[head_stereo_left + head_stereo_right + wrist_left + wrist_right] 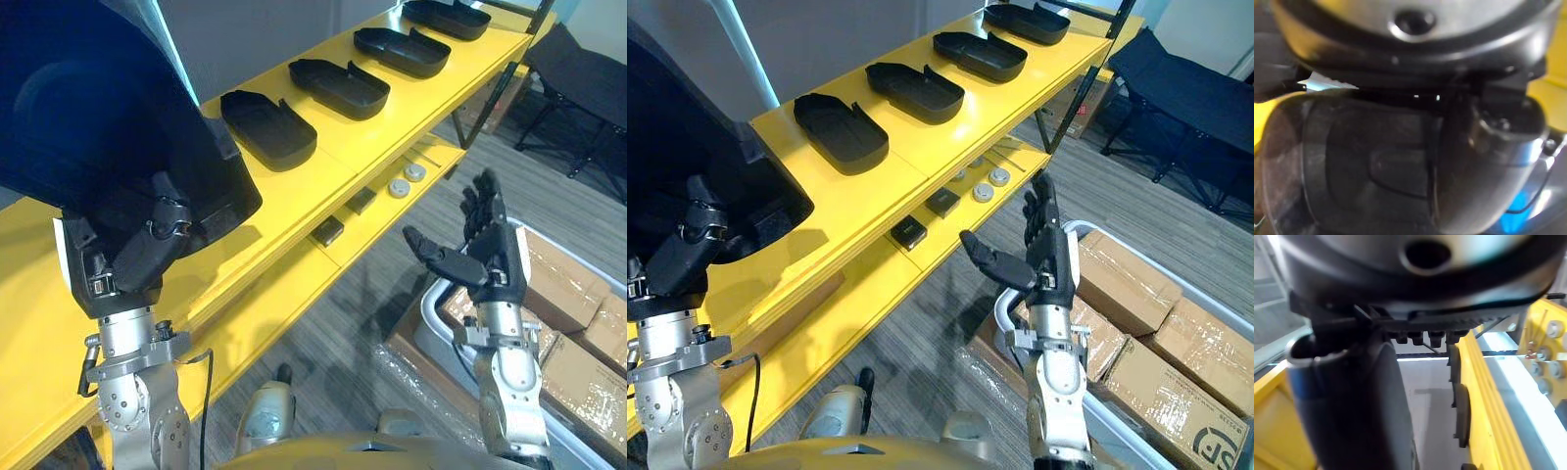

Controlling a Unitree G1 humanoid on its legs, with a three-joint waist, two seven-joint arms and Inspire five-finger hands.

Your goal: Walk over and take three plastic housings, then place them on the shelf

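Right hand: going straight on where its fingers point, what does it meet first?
Probably nothing close by; the open right hand points about level, above the yellow shelf's lower tier, though depth is unclear.

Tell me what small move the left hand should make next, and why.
Probably lower the housing onto the shelf and release it: the left hand holds it over bare yellow surface, next to the row already laid there.
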